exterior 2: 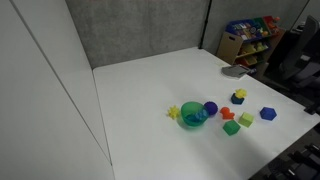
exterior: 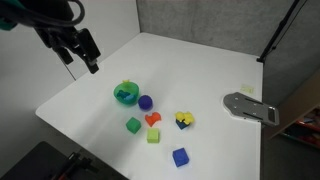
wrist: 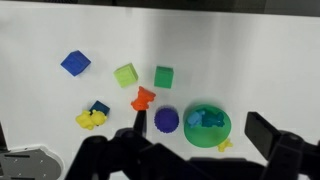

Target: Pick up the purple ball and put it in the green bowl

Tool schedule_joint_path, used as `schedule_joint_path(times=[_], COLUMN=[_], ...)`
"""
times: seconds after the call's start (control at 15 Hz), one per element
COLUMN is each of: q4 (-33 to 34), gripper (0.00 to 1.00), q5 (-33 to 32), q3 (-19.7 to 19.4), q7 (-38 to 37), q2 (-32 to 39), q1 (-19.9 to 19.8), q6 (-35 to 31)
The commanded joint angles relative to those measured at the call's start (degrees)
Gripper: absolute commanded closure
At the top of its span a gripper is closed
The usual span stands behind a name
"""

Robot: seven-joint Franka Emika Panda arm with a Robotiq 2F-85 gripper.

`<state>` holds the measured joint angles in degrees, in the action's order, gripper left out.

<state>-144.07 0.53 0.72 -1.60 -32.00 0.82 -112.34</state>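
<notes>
The purple ball (exterior: 145, 102) lies on the white table right beside the green bowl (exterior: 126, 94), touching or nearly touching it. Both show in the other exterior view, ball (exterior 2: 210, 108) and bowl (exterior 2: 193, 117), and in the wrist view, ball (wrist: 167, 120) and bowl (wrist: 207, 127). The bowl holds a teal-blue shape. My gripper (exterior: 82, 58) hangs open and empty, well above the table and away from the ball. In the wrist view its dark fingers (wrist: 195, 138) frame the bowl and ball from far above.
Toy blocks lie near the ball: red piece (wrist: 143, 98), green block (wrist: 164, 76), light green block (wrist: 126, 74), blue cube (wrist: 75, 63), yellow and blue piece (wrist: 93, 116), small yellow star (wrist: 224, 146) by the bowl. A grey flat object (exterior: 250, 106) lies near a table edge.
</notes>
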Motion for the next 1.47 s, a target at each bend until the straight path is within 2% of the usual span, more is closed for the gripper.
schedule_joint_path(times=[0.0, 0.27, 0.6, 1.07, 1.4], q4=[2.0, 4.6, 10.7, 18.6, 23.9], gripper=[0.0, 0.0, 0.0, 0.0, 0.0], q5=[0.4, 0.3, 0.4, -1.2, -2.2], q3=[0.9, 2.0, 3.0, 2.0, -1.0], q7=[0.1, -0.8, -2.9, -14.8, -25.3], q2=[5.4, 12.5, 23.3, 37.6, 46.8], q1=[0.6, 1.3, 1.6, 1.1, 1.7], q6=[-4.9, -10.2, -13.8, -19.7, -21.8])
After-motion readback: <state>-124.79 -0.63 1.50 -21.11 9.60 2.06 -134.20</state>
